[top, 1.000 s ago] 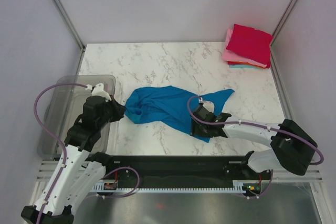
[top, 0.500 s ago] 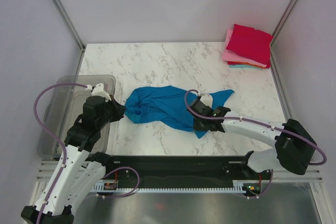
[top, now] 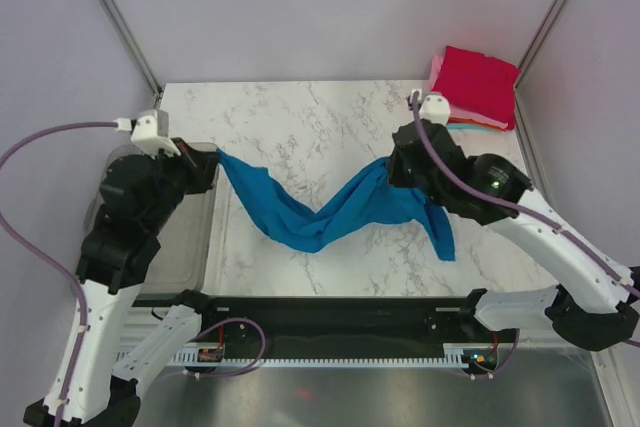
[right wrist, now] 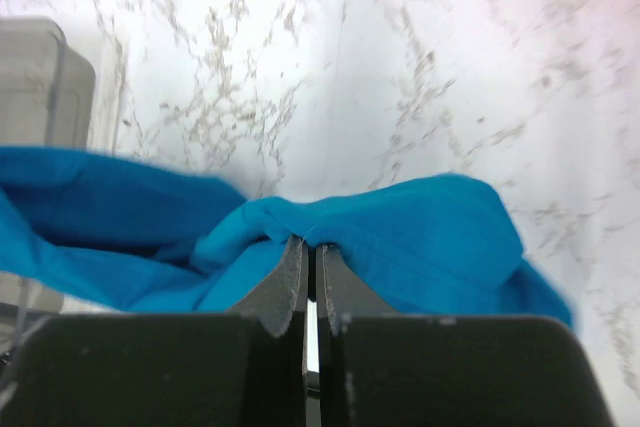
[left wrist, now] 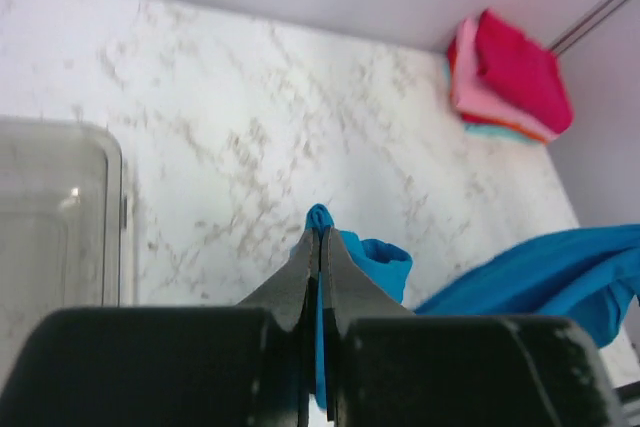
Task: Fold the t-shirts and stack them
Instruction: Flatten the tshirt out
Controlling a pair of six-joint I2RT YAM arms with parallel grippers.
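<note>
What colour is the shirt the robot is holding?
The shirt is bright blue, clearest in the top view.

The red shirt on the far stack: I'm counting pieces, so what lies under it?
Under the red shirt lies a pink shirt, then an orange-red edge, then a teal edge. Their middles are covered, so further layers cannot be ruled out.

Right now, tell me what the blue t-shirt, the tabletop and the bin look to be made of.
Blue t-shirt: soft matte cloth, likely cotton or a blend; it sags and folds limply.
Tabletop: smooth white surface with grey veins, marble-look, possibly laminate rather than stone.
Bin: clear grey plastic, glossy; it looks see-through and a bright highlight sits on it.
</note>
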